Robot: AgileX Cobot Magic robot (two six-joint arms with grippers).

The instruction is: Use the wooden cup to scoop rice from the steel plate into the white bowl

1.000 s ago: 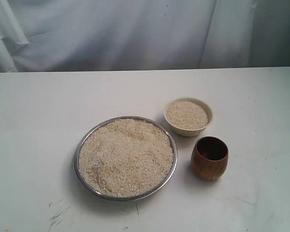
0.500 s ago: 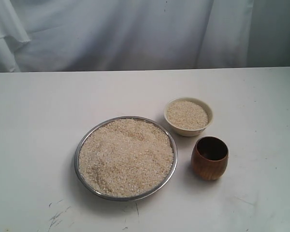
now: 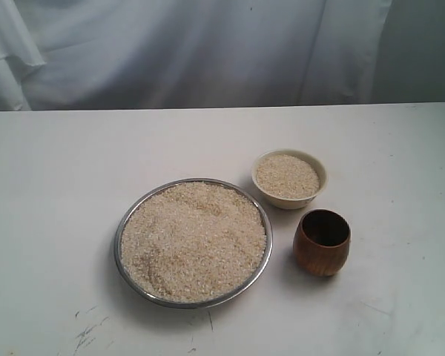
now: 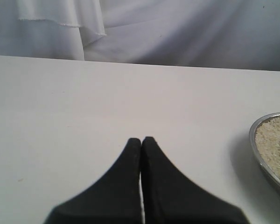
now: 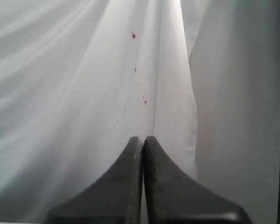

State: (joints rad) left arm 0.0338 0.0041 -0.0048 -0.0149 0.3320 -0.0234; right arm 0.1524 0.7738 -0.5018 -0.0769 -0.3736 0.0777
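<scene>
- A steel plate (image 3: pixel 119 248) heaped with rice (image 3: pixel 193 241) sits near the middle of a white worktop (image 3: pixel 52 170), the pale grains reaching almost to its thin rim.
- A white bowl (image 3: pixel 285 201) stands just past the plate's far right edge, close to it but apart, and it too holds rice nearly to the brim.
- A wooden cup (image 3: pixel 320 256) stands upright, mouth up and dark inside, just in front of the bowl and to the right of the plate, touching neither.
- The left tool (image 4: pixel 141 140), seen from its own wrist camera, has its two black fingers pressed together with nothing between them; it points across bare worktop, with part of the plate's rim and some rice in sight nearby.
- The right tool (image 5: pixel 143 139) is likewise closed tight and holds nothing; it faces a pale hanging cloth (image 5: pixel 60 93) marked with a few small red specks (image 5: pixel 133 34).
- The same folded cloth hangs behind the worktop's far edge, and dark scuff marks (image 3: pixel 85 334) show on the worktop's near left corner.
</scene>
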